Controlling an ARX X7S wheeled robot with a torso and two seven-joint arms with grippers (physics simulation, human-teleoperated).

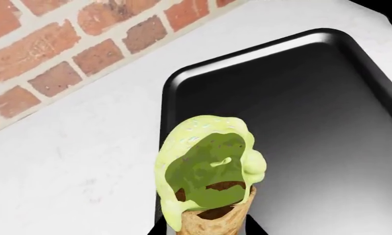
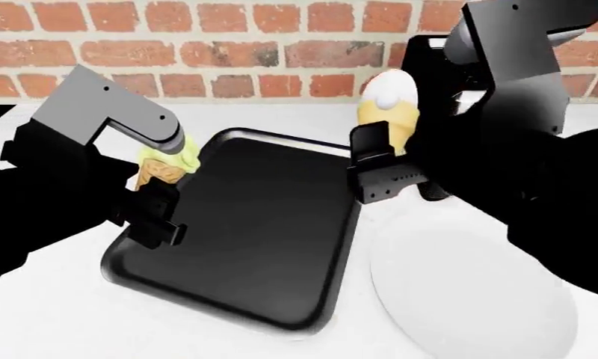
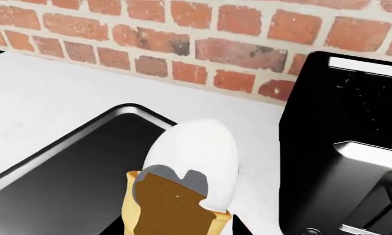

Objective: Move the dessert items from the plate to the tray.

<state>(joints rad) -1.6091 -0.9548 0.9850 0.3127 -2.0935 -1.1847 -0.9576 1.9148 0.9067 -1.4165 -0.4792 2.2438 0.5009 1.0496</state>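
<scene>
Your left gripper is closed on the green cone, held upright at the left rim of the tray, while your right gripper is clamped on the white-topped cone, carried higher and just past the tray's far right edge. Both desserts are off the white plate, which sits bare on the counter to the right of the tray, so the pick-up half of the job looks done for both. What is left, by the look of it, is the set-down: neither cone rests on the tray yet, and the black floor of the tray shows nothing on it. In the left wrist view the pale green scoop stands straight out from between the jaws, with the tray's rounded corner and its floor directly beyond it, so this cone already hangs over the tray's edge. In the right wrist view the white top rises from the yellow cone between the jaws, the tray's corner off to one side and a black appliance close on the other, against the brick wall; that cone appears to need a short carry inward before you let go.
</scene>
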